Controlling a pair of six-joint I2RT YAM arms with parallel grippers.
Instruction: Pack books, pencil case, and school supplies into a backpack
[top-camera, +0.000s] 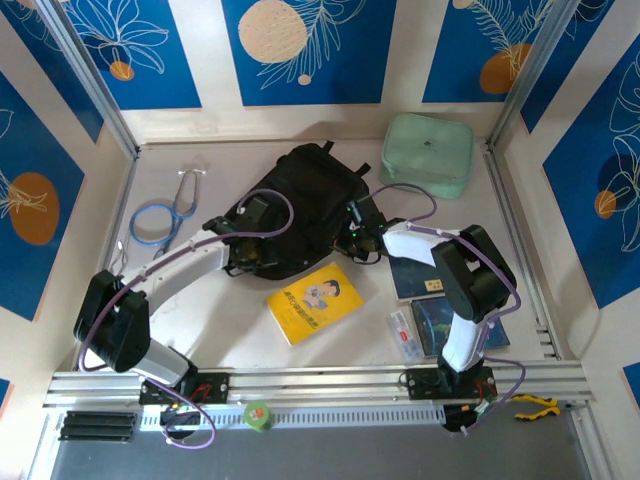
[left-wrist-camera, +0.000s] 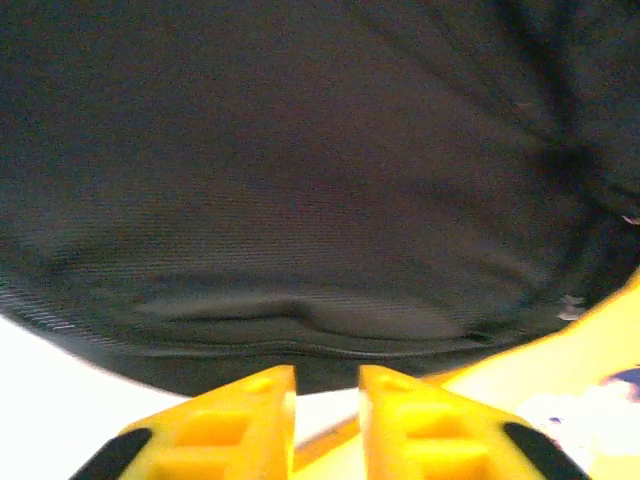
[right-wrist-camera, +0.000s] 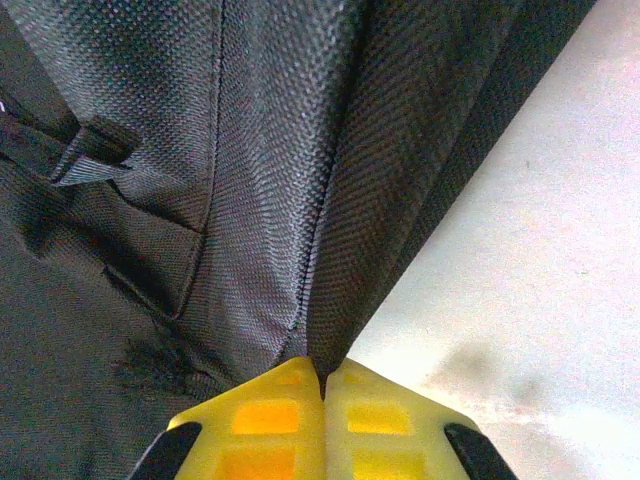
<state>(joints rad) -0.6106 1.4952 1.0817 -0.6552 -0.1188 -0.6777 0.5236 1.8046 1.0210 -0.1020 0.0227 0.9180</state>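
**Top view, from above and behind the arms:** A large black backpack (top-camera: 300, 195) lies in the middle of a pale table (top-camera: 200, 330), inside a booth with blue-and-cream patterned walls. The left gripper (top-camera: 243, 256) sits at the backpack's near left edge. The right gripper (top-camera: 358, 238) sits at its right edge. How far either one is open cannot be told from up here.

3 books lie on the table outside the backpack:
- A yellow book (top-camera: 315, 300) lies just in front of the backpack.
- A navy book (top-camera: 412, 278) lies to the right, partly under the right arm.
- A blue book (top-camera: 445, 322) lies nearer that arm's base.

A small translucent pencil case (top-camera: 403, 334) lies just beside the blue book's left edge. A mint-green pouch (top-camera: 428, 155) rests in the far right corner. A blue stethoscope (top-camera: 160, 218) lies at the far left.

**Left wrist view:** The left gripper (left-wrist-camera: 327, 405) shows 2 yellow fingers (left-wrist-camera: 240, 420) pointing at the backpack's (left-wrist-camera: 320, 180) dark fabric, close in front. They stand a narrow gap apart, with nothing gripped between them. A corner of the yellow book (left-wrist-camera: 560, 375) shows at lower right, and white table (left-wrist-camera: 40, 400) at lower left.

**Right wrist view:** The right gripper (right-wrist-camera: 323, 390) has its 2 yellow fingers (right-wrist-camera: 265, 420) pressed together, pinching a fold of the backpack's (right-wrist-camera: 250, 150) woven fabric at their tips. Pale table (right-wrist-camera: 540, 250) shows to the right of the fabric.
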